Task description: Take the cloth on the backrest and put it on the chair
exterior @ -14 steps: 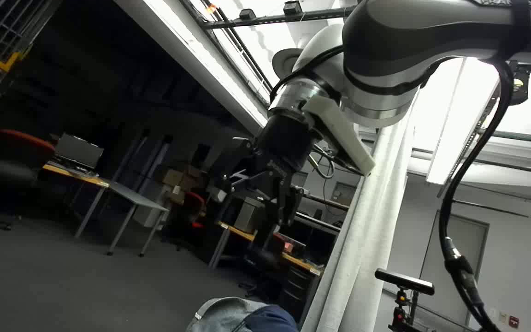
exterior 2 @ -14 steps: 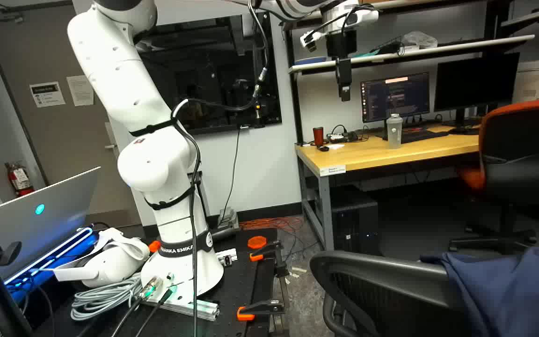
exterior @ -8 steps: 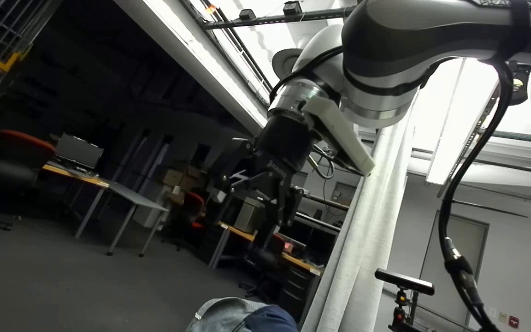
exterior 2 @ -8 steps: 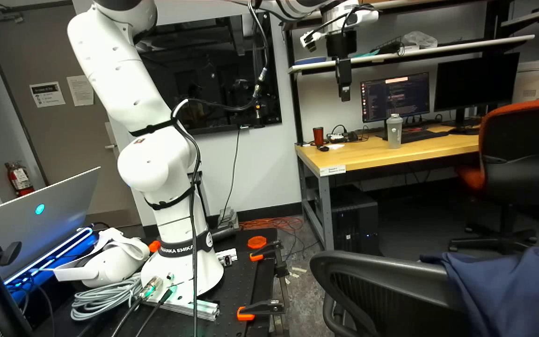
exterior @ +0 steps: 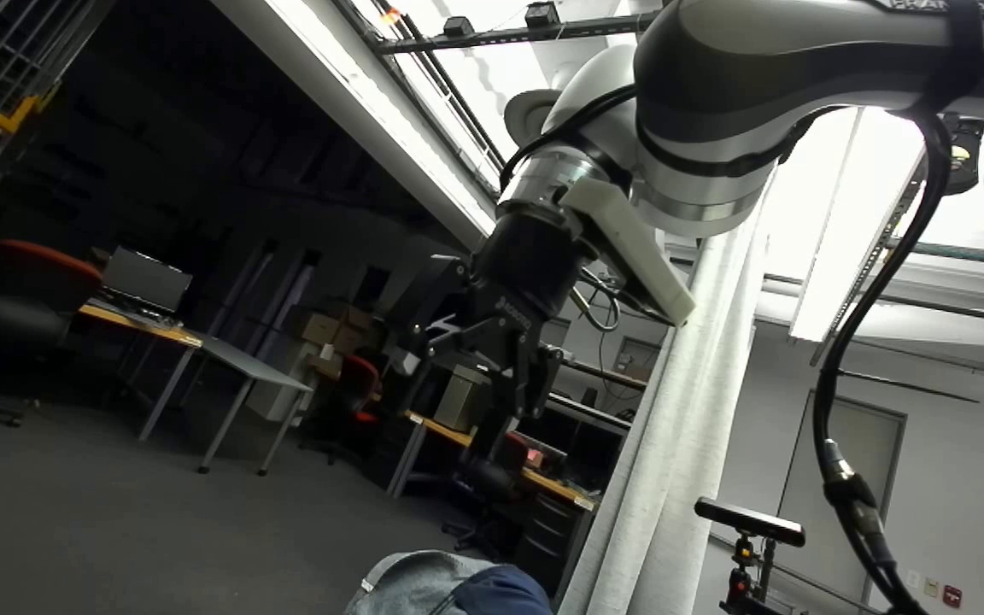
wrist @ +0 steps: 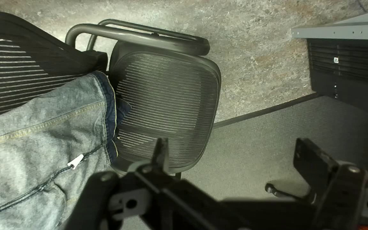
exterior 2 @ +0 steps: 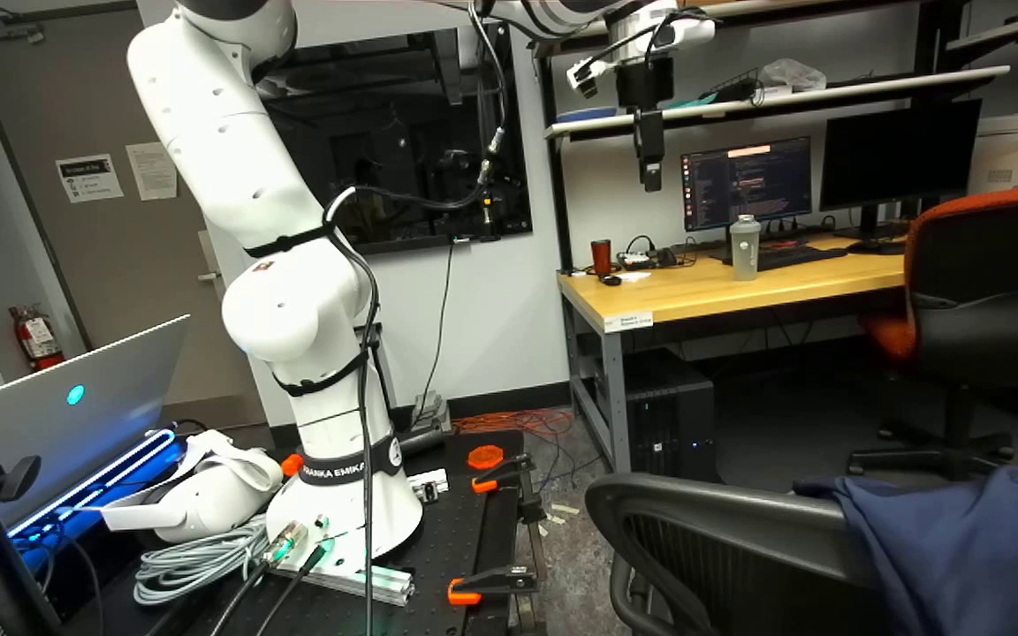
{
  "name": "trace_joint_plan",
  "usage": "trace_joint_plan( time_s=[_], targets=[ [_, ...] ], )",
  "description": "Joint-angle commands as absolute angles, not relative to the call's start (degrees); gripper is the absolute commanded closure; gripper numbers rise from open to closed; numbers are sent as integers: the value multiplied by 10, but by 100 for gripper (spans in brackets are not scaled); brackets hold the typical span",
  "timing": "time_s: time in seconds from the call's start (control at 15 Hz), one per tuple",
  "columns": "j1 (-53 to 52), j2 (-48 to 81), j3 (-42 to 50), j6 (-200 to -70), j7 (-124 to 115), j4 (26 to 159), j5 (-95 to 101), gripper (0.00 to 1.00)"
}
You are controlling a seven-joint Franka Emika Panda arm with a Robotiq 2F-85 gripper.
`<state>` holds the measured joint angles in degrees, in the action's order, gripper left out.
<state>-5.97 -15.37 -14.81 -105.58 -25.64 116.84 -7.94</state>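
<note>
Fingers [wrist: 313, 161] downward, well apart

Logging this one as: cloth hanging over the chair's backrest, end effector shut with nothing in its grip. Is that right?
One slip: the end effector is open, not shut; the wrist view shows its fingers wide apart. The rest is correct: the cloth hangs over the chair's backrest, and nothing is in the grip.

The cloth [wrist: 59, 137] is matt, creased denim; the chair seat [wrist: 168, 95] is finely ribbed mesh — its armrest [wrist: 145, 40] smooth and faintly glossy. The desk top [exterior 2: 695, 291] is smooth wood. The gripper [wrist: 231, 140], blurred here, is perhaps matt metal.
</note>
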Motion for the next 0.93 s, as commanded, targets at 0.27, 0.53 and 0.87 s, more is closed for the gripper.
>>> trace_joint_plan(
  time_s=[0.27, 0.53, 0.87],
  targets=[
    [-62, -138, -133, -1060, -231, 1156, -66, 0],
    [-54, -106, -114, -1057, -193, 1135, -31, 0],
    [-39, -50, -82, -1108, -138, 1105, 50, 0]
  ],
)
